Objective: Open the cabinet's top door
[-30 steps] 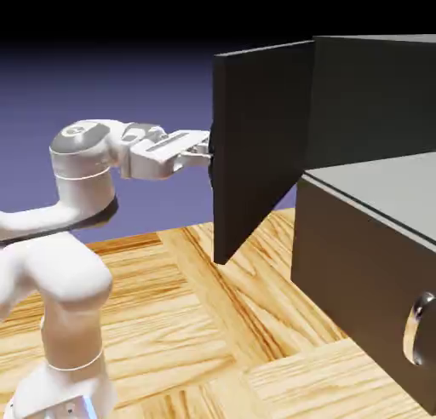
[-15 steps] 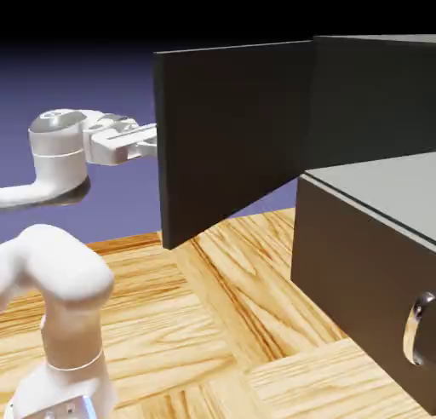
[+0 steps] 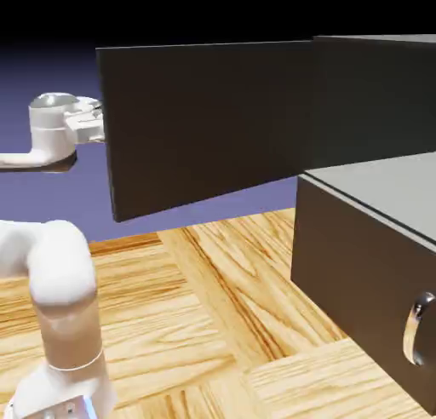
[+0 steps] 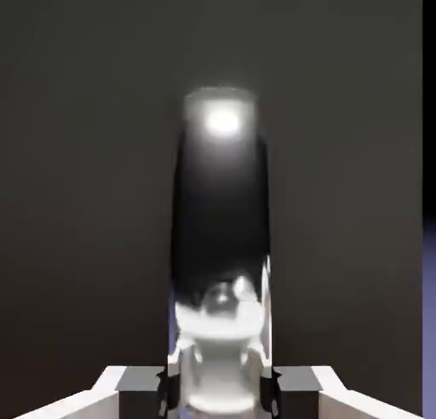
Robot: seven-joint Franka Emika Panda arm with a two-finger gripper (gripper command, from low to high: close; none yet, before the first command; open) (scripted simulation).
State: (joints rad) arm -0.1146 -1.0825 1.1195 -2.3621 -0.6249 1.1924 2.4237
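my hand [image 4: 219,393] is pinching the curved handle [image 4: 220,213], mirror-bright metal with a dark reflection down its middle. the top door [image 3: 209,123], a flat matte slab, stands swung far out from the cabinet [image 3: 366,281], toward the exterior view's left. if i pull straight rather than along the hinge's arc, the slick handle could slip from my fingers; pushing past the hinge's limit might strain the grip. below lies glossy, streaky wood [image 3: 196,307].
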